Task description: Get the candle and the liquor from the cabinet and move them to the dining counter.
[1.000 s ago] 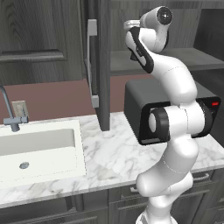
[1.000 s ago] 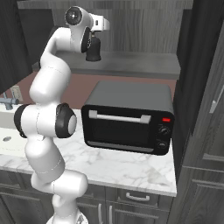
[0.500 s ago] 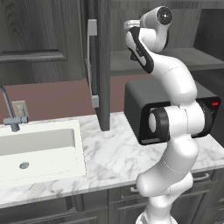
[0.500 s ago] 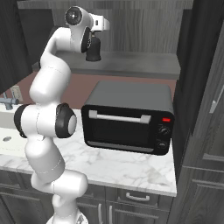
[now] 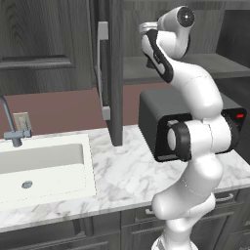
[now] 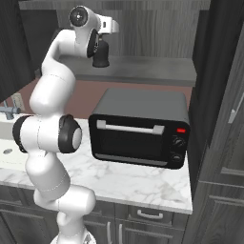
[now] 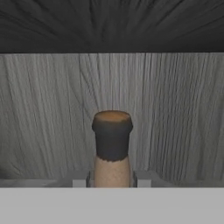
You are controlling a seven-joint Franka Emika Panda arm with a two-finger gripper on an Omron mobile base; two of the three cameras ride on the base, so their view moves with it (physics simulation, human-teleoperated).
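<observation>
Only the arm is seen to have shifted slightly since the earlier frames: the arm is being kept raised at the same height, and the liquor (image 6: 100, 53) is being kept at the same spot just above the cabinet (image 6: 143, 43) shelf.

A white, grey-veined marble worktop (image 5: 122, 171) is being shown in a kitchen with dark grey wood-grain fronts and a reddish-brown back wall. A black toaster oven (image 6: 140, 126) is standing on the worktop, directly below the open cabinet shelf. To the left of the oven, a white sink (image 5: 41, 166) is set into the worktop, with a grey tap (image 5: 12, 122) at its back edge. An open cabinet door (image 5: 114, 73) with a long silver bar handle (image 5: 103, 68) is hanging between the sink and the oven. No writing or label can be read on anything.

The gripper (image 6: 97, 45) is being held above the oven, inside the cabinet opening, and its fingers are clamped on the liquor. In the hand view, the bottle's neck is being gripped between the two finger tips, with the cabinet's grey back wall behind them. In the right base view, the black bell-shaped body is hanging below the hand.
</observation>
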